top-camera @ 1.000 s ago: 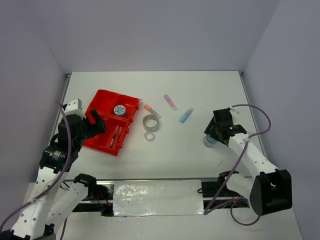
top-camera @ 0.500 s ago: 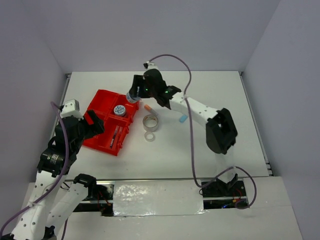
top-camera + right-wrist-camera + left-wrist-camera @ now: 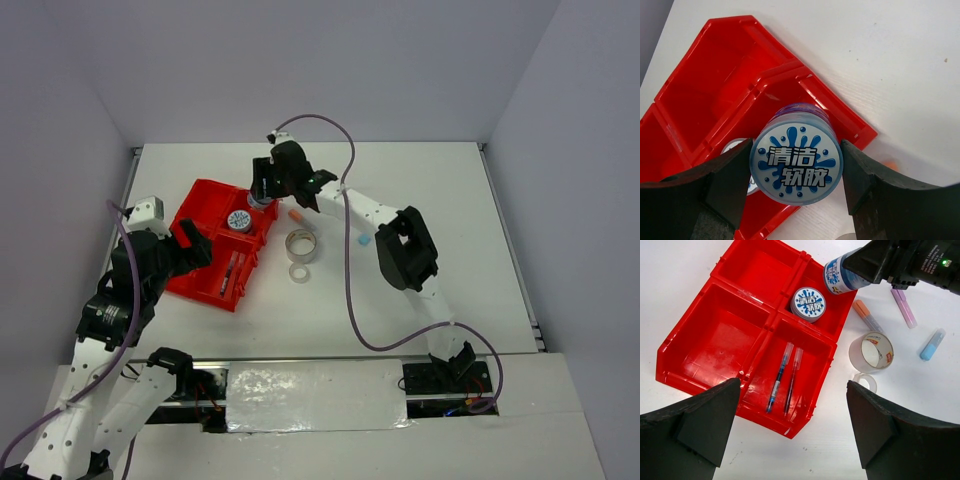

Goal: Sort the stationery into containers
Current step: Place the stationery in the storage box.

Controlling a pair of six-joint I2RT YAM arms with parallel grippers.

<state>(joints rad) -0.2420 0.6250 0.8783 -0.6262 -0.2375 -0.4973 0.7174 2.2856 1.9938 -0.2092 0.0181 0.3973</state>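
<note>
The red four-compartment tray [image 3: 205,205] lies at left, also in the left wrist view [image 3: 705,345] and the right wrist view [image 3: 715,75]. My right gripper [image 3: 262,192] [image 3: 796,150] is shut on a blue-white tub [image 3: 796,160] [image 3: 837,276], held above the tray's far-right compartment. A second blue-white tub [image 3: 239,221] [image 3: 808,303] lies in that compartment. A blue pen [image 3: 780,377] and a red pen [image 3: 793,377] lie in the near-right compartment. My left gripper [image 3: 190,250] [image 3: 793,384] is open and empty above the tray's near edge.
On the table right of the tray lie a large grey tape ring [image 3: 290,247] [image 3: 875,340], a small ring [image 3: 292,272] [image 3: 863,375], an orange-tipped stick [image 3: 297,215] [image 3: 867,316], a pink stick [image 3: 903,307] and a light-blue stick [image 3: 364,240] [image 3: 932,344].
My right arm has swung from the table's right side to above the tray's far-right compartment, carrying the blue-white tub. The left arm has hardly moved.
</note>
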